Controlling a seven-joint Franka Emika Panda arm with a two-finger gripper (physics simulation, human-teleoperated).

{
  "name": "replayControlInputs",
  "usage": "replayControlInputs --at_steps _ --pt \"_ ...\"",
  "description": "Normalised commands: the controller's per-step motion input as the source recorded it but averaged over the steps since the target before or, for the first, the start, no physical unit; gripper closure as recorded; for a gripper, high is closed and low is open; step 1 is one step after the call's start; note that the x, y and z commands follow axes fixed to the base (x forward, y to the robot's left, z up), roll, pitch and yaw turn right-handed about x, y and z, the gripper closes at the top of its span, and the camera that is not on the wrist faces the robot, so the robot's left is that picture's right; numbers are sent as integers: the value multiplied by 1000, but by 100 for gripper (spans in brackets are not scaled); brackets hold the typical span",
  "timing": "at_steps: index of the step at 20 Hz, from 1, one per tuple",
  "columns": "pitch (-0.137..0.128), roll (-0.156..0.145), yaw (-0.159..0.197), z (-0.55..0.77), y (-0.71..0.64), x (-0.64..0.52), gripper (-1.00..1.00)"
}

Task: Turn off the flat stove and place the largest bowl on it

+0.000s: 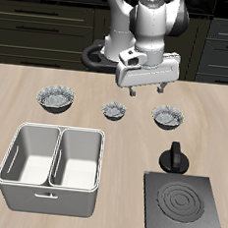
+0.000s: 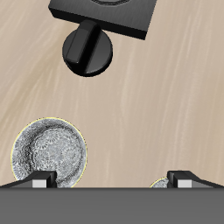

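Judging by looks, largest bowl (image 1: 55, 99) is rigid, light, slick-glazed — pinch its rim w/ the hand (image 1: 145, 90), now open, empty. Bowl's back on worktop (image 1: 124, 137), well apart from flat stove (image 1: 182, 206).

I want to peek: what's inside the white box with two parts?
Both compartments of the white box look empty; only pale walls and floor show. Its near wall hides a strip of the floor, so that bit stays unseen.

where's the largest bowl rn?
In the exterior view, the largest bowl sits on the table behind the white bin, at the end of the three-bowl row farthest from the flat stove.
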Motion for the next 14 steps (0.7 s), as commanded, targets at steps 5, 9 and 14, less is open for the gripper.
replayControlInputs --at_steps 5,9,14 --pt "0 -1 -3 -47 -222 -121 -100" --pt "-19 4 44 -81 -279 -187 -100" --pt "-34 -51 -8 80 -403 -113 -100"
